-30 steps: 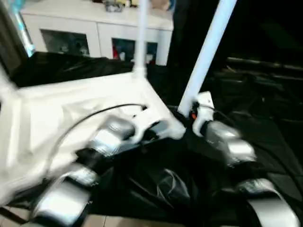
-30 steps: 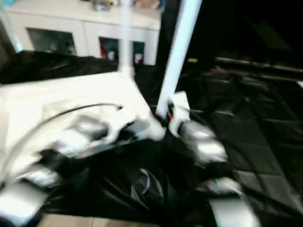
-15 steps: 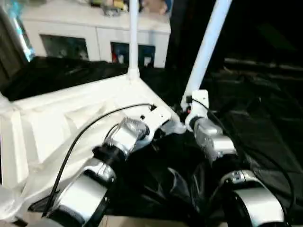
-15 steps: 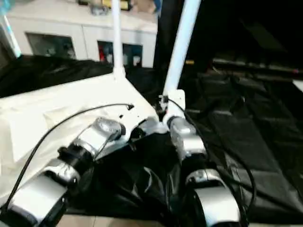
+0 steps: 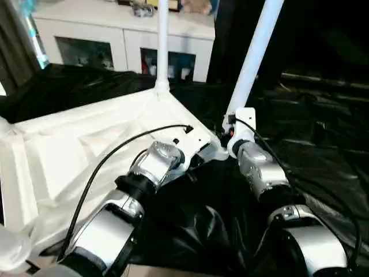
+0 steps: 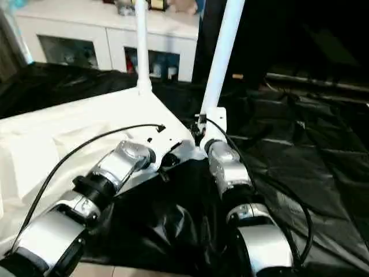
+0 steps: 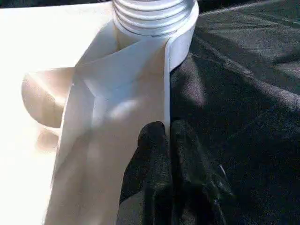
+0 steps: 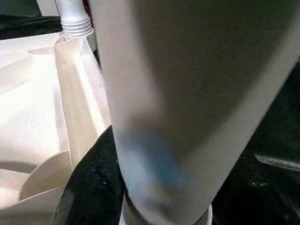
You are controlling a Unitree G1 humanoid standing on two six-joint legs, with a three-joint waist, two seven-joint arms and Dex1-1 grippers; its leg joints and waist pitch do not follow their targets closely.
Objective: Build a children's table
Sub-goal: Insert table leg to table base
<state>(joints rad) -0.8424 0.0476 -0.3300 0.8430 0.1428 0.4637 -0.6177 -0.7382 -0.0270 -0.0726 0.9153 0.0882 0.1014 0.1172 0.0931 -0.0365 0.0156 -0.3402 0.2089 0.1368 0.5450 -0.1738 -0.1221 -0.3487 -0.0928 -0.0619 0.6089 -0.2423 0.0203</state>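
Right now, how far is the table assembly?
One leg already stands in the far corner of the upside-down tabletop. The right gripper holds a second, leaning leg at the near corner; the left gripper pinches the tabletop's edge. That leg needs seating.

Bright light glares off the white ribbed plastic tabletop at left, the crinkled black sheeting at right stays dim, and the close white tubular leg looks blurred.

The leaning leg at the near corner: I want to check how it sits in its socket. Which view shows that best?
The left eye view: the leaning leg shows along its length, down to the right gripper at the tabletop corner. The right eye view shows the same. The right wrist view shows a close stretch of it; the left wrist view its threaded base.
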